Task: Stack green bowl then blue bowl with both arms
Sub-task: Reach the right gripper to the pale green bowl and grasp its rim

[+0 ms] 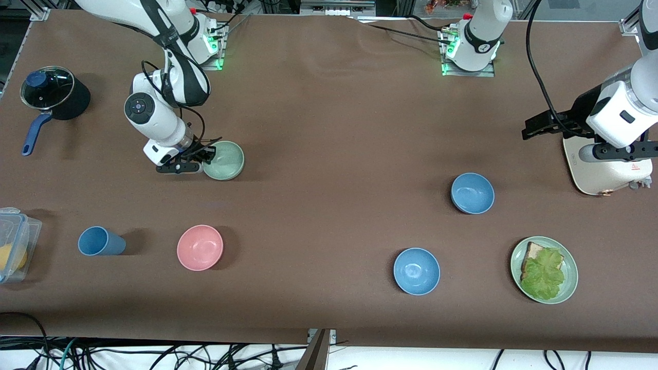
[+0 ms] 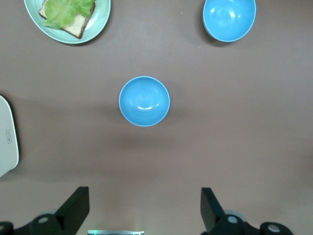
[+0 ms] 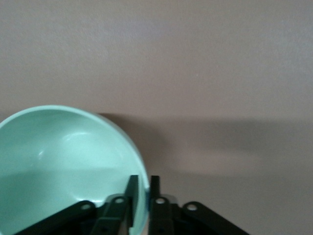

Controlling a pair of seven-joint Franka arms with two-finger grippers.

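Green bowl sits on the table at my right arm's end, its rim pinched in my right pincer. I should lift level and slowly. My left pincer hangs wide open, empty, over the blue bowl.

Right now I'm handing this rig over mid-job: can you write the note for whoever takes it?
Right gripper: jaws shut on the rim of the green bowl, which sits on the table at the right arm's end.
Left gripper: jaws open, empty, waiting over the table near the white appliance.
Two blue bowls: one closer to the left arm, the other nearer the front camera, beside the plate.
Done: green bowl gripped.
Left: place the green bowl, then stack a blue bowl with it. Nothing stacked yet.
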